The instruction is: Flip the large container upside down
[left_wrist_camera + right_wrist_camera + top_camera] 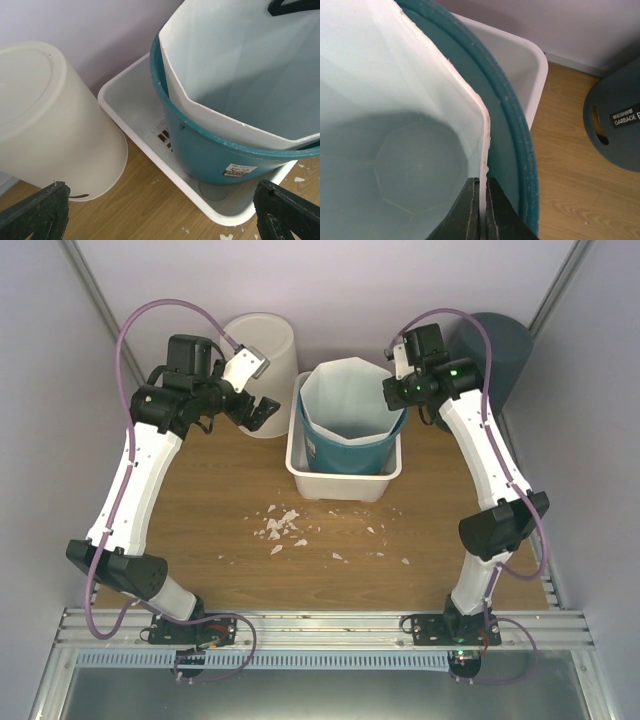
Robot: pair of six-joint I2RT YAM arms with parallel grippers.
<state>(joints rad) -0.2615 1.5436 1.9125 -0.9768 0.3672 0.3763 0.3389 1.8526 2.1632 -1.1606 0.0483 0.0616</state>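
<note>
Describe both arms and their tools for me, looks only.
Both arms match: the left arm and right arm have white shell links between bulky black joints, and a purple cable loops along each from base to wrist. A green light glows near the right wrist. The left tool and right tool are dark and matte.

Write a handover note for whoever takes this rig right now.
Right gripper: shut on the rim of the white faceted plastic liner, which sits inside the teal round plastic bucket.
Left gripper: open, holding nothing, left of the white rectangular plastic tub.
The bucket stands in the tub, mouth up.
Done: grip on the liner rim only.
Left: nothing in that stack is upside down yet; lifting and inverting remain.
</note>
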